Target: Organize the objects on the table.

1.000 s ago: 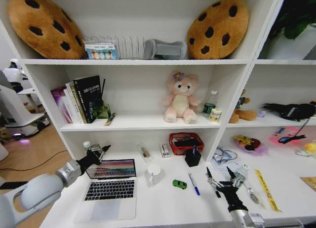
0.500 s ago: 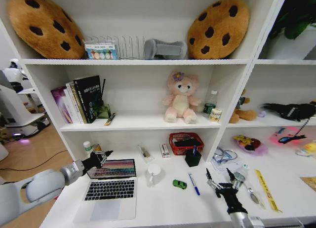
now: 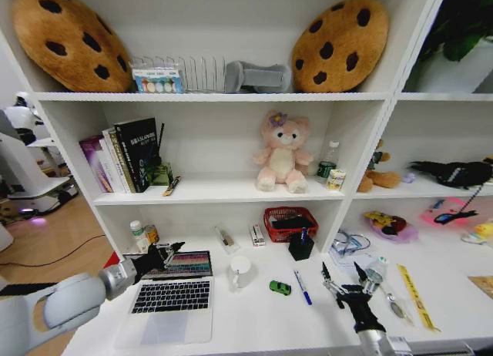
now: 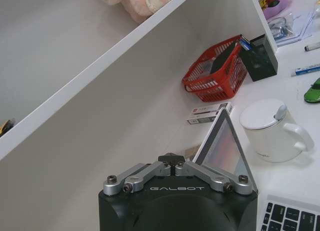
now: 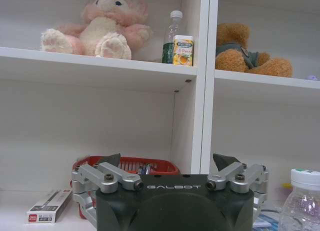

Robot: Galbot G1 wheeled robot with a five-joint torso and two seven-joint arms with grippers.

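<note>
Right now, reading my feeds outward from the grippers:
Left gripper (image 3: 168,253): fingers pinched together, at the middle of the top edge of the laptop's lid.
Right gripper (image 3: 344,281): fingers spread wide, grasping nothing, hovering near the front right of the table (image 3: 254,317).
Laptop (image 3: 171,288): open, on the table's left, screen lit.
Green toy car (image 3: 280,287): mid-table, right of the white mug (image 3: 240,271).
Blue-capped pen (image 3: 303,287): just right of the car, apart from it.
</note>
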